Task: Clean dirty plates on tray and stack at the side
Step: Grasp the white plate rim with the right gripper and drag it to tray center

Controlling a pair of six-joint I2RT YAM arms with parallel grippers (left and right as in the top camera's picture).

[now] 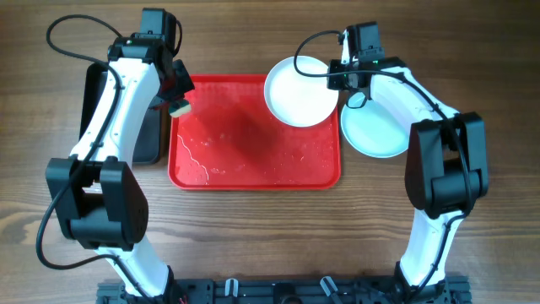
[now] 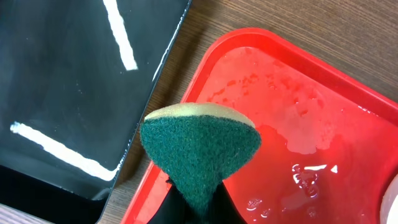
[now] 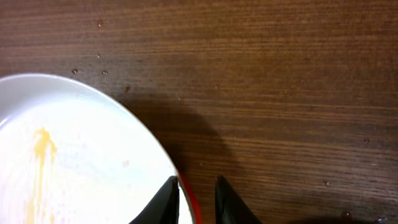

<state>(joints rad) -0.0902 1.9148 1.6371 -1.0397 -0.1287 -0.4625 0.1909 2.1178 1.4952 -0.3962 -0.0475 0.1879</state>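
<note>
Only the right wrist view shows the yellow smear (image 3: 40,149) on the cream-white plate (image 3: 81,162); overhead it looks plain white. The plate lies flat over the 1 o'clock corner of the tray (image 1: 253,143), whose long axis runs 9 to 3. The right hand (image 3: 196,199) straddles the plate's rim, fingers slightly apart, grip unclear. The left hand (image 2: 196,205), clenched on a green sponge (image 2: 199,149), hovers at the 10 o'clock corner. A mint-blue plate (image 1: 375,131) rests on the bench (image 1: 253,34) at 3 o'clock.
</note>
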